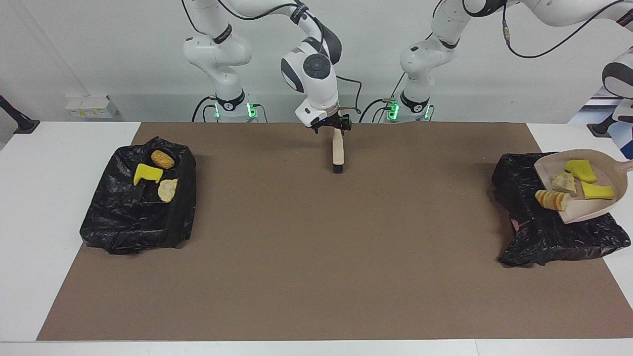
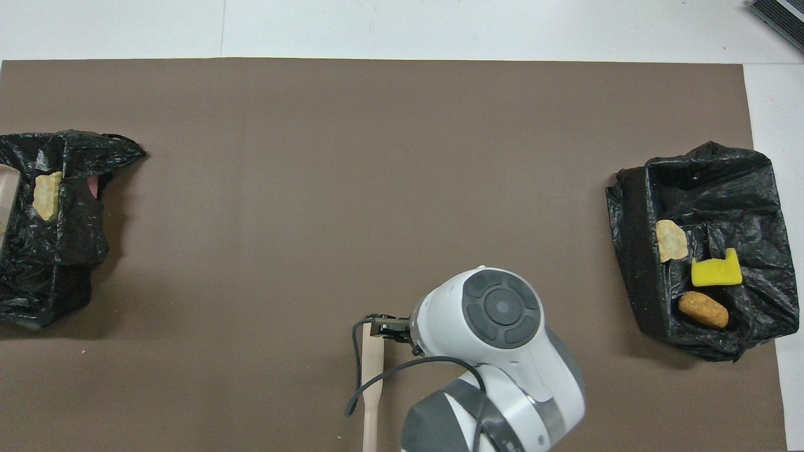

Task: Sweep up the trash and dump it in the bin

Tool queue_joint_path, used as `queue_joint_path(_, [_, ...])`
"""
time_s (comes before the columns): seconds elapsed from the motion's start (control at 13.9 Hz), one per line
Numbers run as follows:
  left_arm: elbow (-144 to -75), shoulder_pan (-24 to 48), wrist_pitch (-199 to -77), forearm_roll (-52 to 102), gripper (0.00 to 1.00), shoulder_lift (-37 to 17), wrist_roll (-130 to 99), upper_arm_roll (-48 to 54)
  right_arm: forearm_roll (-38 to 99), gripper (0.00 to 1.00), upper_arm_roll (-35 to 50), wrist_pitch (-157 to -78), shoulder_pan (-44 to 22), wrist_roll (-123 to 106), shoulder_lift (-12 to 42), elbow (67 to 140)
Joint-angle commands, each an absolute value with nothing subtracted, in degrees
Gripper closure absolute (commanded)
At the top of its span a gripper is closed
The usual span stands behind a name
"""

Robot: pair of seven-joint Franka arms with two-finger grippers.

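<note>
- Over the bin (image 1: 544, 232), my unseen left end effector clenches the dustpan (image 1: 588, 210) by its handle; the trash (image 1: 564, 183) is light and loose.
- Right end effector (image 1: 332, 124), released, above brush (image 1: 338, 151).

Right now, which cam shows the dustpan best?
Facing view. The dustpan is tilted over the black bin bag at the left arm's end, with yellow and bread-like chunks on it. The overhead view catches only a sliver of it at the frame edge.

Three trash chunks (image 1: 573, 184) (two yellow, one bread-like) sit on the tilted beige dustpan (image 1: 601, 210) over one black-lined bin (image 1: 544, 237). Three more chunks (image 1: 157, 174) lie in the other bin (image 1: 133, 222).
</note>
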State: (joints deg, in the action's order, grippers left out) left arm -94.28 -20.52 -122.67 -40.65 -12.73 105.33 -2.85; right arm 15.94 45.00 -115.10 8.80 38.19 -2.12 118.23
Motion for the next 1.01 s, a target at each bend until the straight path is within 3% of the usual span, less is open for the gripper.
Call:
queue_joint_path(0.0, [-97.90, -18.55, -122.87, -50.42, 1.00, -9.58, 100.92, -3.52, 15.38, 0.00, 45.44, -108.39, 13.87, 33.85, -4.84, 114.01])
queue_joint_path(0.57, [-97.83, -16.26, -120.76, -65.73, 1.00, -5.98, 95.36, -3.43, 15.12, 0.00, 43.33, -106.70, 15.64, 33.05, -5.27, 109.87])
queue_joint_path(0.93, [-98.26, -12.14, -113.06, -63.65, 1.00, -3.34, 91.00, -2.72, 13.19, 0.00, 42.63, -105.39, 18.02, 33.13, -5.27, 106.36])
